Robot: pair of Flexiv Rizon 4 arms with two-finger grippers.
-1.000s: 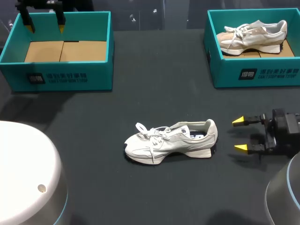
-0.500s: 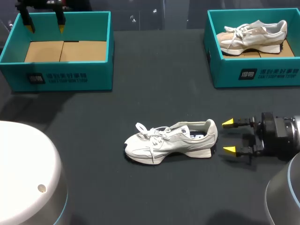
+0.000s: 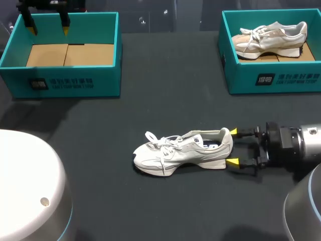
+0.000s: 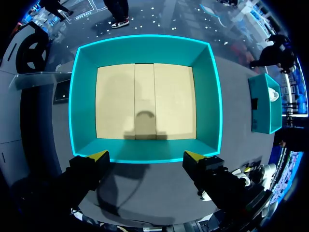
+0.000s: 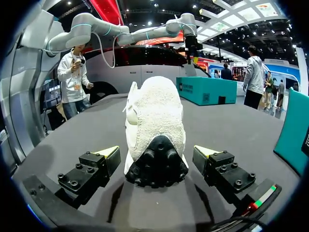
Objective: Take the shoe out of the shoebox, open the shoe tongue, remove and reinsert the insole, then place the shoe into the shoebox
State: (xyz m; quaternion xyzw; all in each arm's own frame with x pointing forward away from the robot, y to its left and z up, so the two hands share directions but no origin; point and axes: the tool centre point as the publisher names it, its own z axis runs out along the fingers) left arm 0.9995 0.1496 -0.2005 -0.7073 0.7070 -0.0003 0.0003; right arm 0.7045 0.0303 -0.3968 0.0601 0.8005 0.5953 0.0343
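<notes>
A white sneaker lies on its sole mid-table, toe to the left, heel to the right. My right gripper is open at table height, one yellow tip on each side of the heel. In the right wrist view the heel stands between the spread fingers of that gripper, with a gap on both sides. My left gripper hangs open over the far rim of the empty teal shoebox at the back left. Its wrist view looks down past the open gripper into the box and its cardboard floor.
A second teal shoebox at the back right holds another pale sneaker. The dark tabletop stretches between the two boxes and around the shoe.
My right gripper has slid left along the table, from well clear of the heel to astride it. The shoe and the left arm have not moved.
</notes>
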